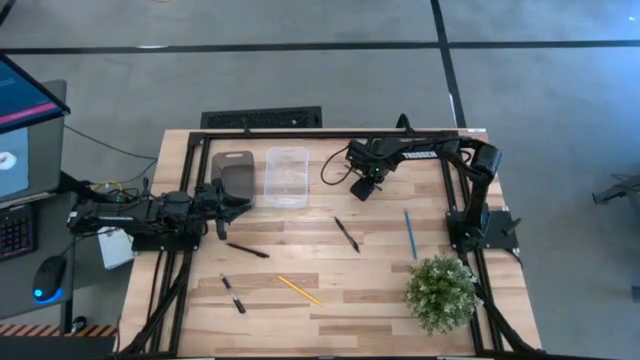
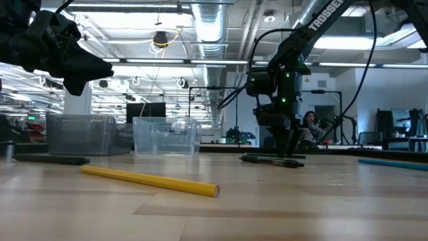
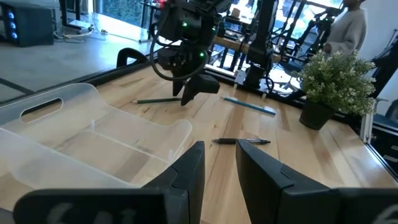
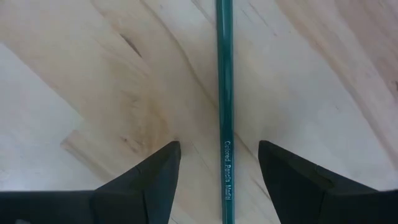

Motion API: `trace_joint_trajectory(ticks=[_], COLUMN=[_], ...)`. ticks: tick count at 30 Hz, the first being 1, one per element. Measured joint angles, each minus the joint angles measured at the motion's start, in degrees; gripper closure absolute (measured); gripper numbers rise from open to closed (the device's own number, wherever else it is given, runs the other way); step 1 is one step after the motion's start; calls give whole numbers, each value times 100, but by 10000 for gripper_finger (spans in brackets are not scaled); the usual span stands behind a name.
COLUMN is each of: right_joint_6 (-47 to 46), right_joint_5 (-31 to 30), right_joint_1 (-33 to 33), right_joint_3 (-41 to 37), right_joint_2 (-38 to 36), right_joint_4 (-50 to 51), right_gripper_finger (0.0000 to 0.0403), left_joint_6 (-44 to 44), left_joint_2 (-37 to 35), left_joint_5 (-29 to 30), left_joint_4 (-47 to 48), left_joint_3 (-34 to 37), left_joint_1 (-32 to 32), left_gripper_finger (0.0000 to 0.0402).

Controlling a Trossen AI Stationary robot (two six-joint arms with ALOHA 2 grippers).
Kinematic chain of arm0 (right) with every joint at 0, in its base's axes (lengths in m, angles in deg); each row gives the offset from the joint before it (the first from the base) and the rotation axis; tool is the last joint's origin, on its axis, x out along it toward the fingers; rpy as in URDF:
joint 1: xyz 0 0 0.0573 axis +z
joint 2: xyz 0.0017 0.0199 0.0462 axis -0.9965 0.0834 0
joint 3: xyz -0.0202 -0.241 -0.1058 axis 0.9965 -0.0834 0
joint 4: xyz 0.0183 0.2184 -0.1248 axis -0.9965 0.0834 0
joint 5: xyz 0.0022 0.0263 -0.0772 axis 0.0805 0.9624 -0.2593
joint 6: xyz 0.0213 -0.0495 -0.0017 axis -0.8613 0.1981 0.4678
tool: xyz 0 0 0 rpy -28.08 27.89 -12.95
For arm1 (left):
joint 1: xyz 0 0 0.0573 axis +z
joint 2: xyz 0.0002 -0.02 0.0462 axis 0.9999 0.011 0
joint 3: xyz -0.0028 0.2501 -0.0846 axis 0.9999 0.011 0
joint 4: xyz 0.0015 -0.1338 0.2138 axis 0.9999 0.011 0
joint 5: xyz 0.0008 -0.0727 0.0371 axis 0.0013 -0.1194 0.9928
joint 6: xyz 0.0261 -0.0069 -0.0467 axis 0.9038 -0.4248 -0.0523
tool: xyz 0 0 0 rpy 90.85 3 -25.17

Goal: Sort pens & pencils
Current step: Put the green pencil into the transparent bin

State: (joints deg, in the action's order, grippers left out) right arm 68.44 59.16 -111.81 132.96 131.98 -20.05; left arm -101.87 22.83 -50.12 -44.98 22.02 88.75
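My right gripper (image 1: 364, 187) points down over the table's far middle and is open. A dark green pencil (image 4: 224, 74) lies flat on the wood between its fingers, and neither finger touches it. That pencil (image 3: 155, 100) also shows in the left wrist view. The blue pencil (image 1: 410, 235) lies to the right and the yellow pencil (image 1: 300, 290) near the front. Three black pens lie flat on the table: one in the middle (image 1: 347, 233), one at the left (image 1: 247, 250), and one with pale marks at the front left (image 1: 233, 293). My left gripper (image 1: 235, 203) waits at the left edge, slightly open and holding nothing.
A clear bin (image 1: 287, 177) and a grey bin (image 1: 235, 172) stand side by side at the far left. A potted plant (image 1: 441, 292) stands at the front right corner. Bare wood lies between the scattered pens and pencils.
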Motion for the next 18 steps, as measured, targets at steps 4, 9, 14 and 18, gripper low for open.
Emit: trace_joint_trajectory(ticks=[4, 9, 14, 18], right_joint_6=[-21, -147, -147, -147], right_joint_5=[30, 365, 463, 465], right_joint_1=[-18, -104, -146, -146], right_joint_3=[0, 0, 0, 0], right_joint_2=[0, 0, 0, 0], right_joint_4=[6, 17, 17, 17], right_gripper_finger=[159, 159, 159, 159], left_joint_6=[0, 0, 0, 0], left_joint_2=[0, 0, 0, -2], left_joint_5=[-1, 0, -1, 0], left_joint_4=[0, 0, 2, 2], left_joint_3=[2, 2, 2, 2], left_joint_1=[0, 0, 0, 0], left_gripper_finger=[319, 319, 319, 319])
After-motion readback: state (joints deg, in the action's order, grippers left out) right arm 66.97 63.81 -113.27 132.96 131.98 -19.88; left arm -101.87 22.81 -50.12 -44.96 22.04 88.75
